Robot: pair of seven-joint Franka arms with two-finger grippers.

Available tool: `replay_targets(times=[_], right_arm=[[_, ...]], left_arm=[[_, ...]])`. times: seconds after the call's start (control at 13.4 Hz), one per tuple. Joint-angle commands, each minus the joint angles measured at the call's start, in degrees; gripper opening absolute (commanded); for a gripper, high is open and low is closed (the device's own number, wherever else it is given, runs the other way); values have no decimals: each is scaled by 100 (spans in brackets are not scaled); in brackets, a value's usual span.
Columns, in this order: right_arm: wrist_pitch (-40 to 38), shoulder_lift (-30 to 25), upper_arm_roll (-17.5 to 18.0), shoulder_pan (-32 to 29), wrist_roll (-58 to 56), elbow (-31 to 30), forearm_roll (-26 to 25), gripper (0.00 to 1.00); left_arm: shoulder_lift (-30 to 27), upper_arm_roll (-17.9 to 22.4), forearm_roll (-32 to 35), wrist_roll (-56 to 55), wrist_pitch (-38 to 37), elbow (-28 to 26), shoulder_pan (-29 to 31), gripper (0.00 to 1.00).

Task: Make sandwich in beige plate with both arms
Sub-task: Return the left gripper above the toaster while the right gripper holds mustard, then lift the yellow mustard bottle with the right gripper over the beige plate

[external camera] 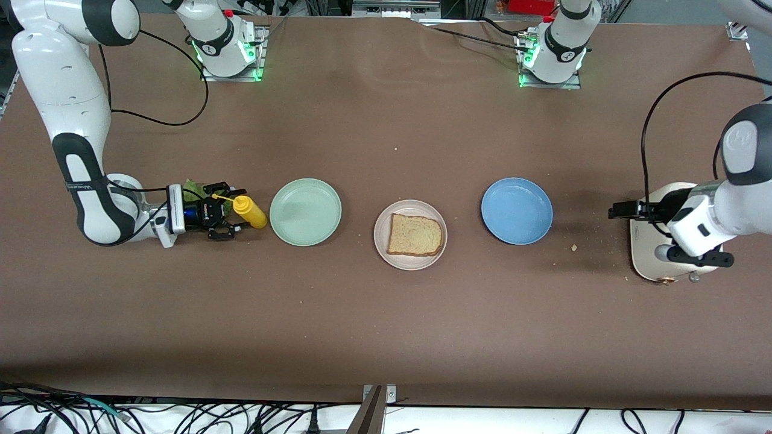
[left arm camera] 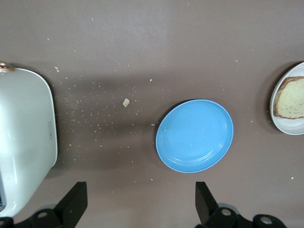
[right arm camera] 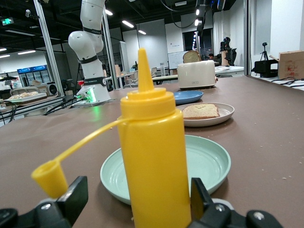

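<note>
A beige plate [external camera: 410, 260] sits mid-table with one slice of tan bread [external camera: 415, 235] on it; this plate [right arm camera: 225, 112] and bread [right arm camera: 200, 111] also show in the right wrist view. My right gripper [external camera: 232, 211] is low at the table, open, its fingers [right arm camera: 76, 194] on either side of an upright yellow squeeze bottle [right arm camera: 152, 156]. Green lettuce [external camera: 192, 187] peeks out beside that wrist. My left gripper [left arm camera: 140, 204] hangs open and empty over bare table between the toaster [left arm camera: 23, 142] and the blue plate [left arm camera: 194, 135]. Another bread slice [right arm camera: 192, 56] stands in the toaster [right arm camera: 196, 73].
A mint-green plate [external camera: 305, 211] lies between the yellow bottle [external camera: 249, 212] and the beige plate. The blue plate [external camera: 517, 210] lies toward the left arm's end, then the toaster [external camera: 648, 253]. Crumbs [left arm camera: 126, 102] dot the table near the toaster.
</note>
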Motion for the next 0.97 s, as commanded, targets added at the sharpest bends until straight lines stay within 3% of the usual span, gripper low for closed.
replay_targets(times=[0.0, 0.15, 0.3, 0.52, 0.67, 0.9], right_arm=[[-57, 62, 1, -7, -122, 66, 130, 92], [-39, 89, 36, -7, -157, 75, 139, 80], [-31, 89, 62, -15, -157, 101, 139, 37], [-74, 80, 62, -15, -175, 136, 130, 6], [-127, 45, 63, -33, -184, 171, 130, 0], [-364, -200, 45, -51, 96, 233, 86, 0]], left_arm=[[-537, -57, 437, -47, -130, -103, 28, 100], [-748, -93, 527, -100, -139, -103, 19, 100], [-950, -110, 527, -257, -279, -121, -25, 100], [-1249, -119, 535, -294, -753, -112, -16, 100], [-1469, -119, 562, -294, -999, -86, -16, 100], [-1496, -145, 685, -302, -1115, -7, -25, 100]])
